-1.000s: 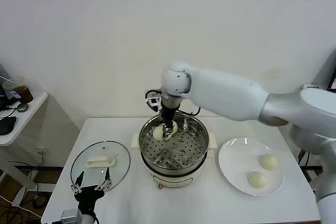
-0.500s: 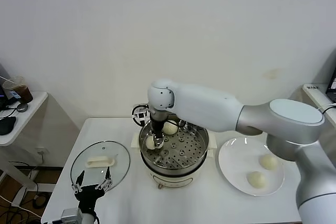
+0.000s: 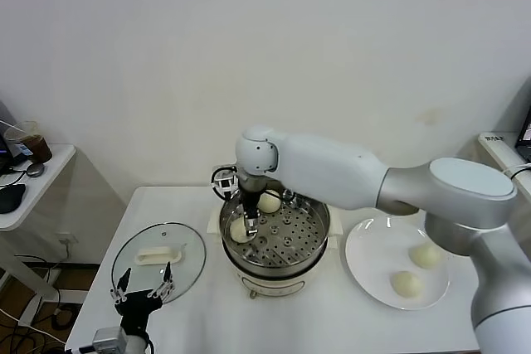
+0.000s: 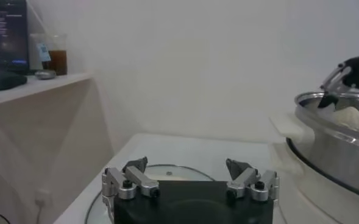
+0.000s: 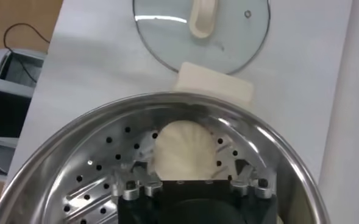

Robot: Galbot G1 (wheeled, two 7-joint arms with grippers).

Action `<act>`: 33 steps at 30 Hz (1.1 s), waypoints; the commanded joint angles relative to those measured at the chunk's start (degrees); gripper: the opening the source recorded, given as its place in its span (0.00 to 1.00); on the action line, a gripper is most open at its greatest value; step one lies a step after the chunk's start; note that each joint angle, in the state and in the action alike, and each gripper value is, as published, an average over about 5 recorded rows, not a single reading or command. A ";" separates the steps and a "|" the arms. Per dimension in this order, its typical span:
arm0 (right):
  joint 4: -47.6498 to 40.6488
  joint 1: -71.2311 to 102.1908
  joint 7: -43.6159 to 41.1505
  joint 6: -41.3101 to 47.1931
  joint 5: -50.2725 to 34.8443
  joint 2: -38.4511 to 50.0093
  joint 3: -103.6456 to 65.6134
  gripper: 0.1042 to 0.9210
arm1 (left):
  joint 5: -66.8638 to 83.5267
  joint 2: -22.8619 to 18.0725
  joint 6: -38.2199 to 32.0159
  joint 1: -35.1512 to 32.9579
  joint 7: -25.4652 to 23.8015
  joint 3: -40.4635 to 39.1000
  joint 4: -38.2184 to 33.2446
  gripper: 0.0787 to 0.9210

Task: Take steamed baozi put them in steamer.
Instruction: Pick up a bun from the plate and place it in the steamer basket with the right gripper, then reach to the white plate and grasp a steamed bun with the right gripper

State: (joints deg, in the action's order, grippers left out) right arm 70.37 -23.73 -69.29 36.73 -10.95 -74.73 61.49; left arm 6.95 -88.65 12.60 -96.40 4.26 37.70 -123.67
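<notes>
Now the right gripper (image 3: 246, 230) stands with jaws spread wide inside the steamer (image 3: 309, 240).
The baozi (image 5: 180, 154) it clamped earlier lies released on the perforated tray; left gripper (image 4: 190, 180) jaws wide, empty.

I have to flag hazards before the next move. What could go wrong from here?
1. The right claw sits open inside the steamer, its fingers either side of the bun; a crooked lift might drag that bun.
2. A second bun lies close behind the claw, so a sideways exit could nudge it.
3. Two buns wait on the plate; the steamer's raised rim could catch the arm on the way back.
</notes>
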 commanded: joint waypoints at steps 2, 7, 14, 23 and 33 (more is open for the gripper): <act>7.64 -5.53 -3.89 -2.23 0.79 12.42 -3.39 0.88 | 0.37 0.09 0.24 0.43 -0.21 0.25 0.83 0.88; 11.69 -7.87 -6.52 -5.37 1.08 25.49 -8.11 0.88 | 1.39 0.59 0.72 0.35 -0.75 0.79 1.08 0.88; 17.68 -4.14 -9.31 -13.73 4.95 44.27 -10.39 0.88 | 1.80 0.95 0.72 -0.24 -0.93 1.77 0.99 0.88; 28.81 19.46 -10.50 -18.77 19.14 58.56 -19.18 0.88 | 1.60 0.27 0.69 -1.07 -0.96 1.01 0.57 0.88; 25.38 45.97 -9.11 -20.03 28.99 54.23 -38.65 0.88 | 0.58 -0.12 0.51 -2.64 -0.75 1.33 0.68 0.88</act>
State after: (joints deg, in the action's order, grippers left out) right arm 93.81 4.72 -78.32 18.75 10.80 -24.52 34.89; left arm 7.57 -88.74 13.15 -98.70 3.47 39.02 -122.95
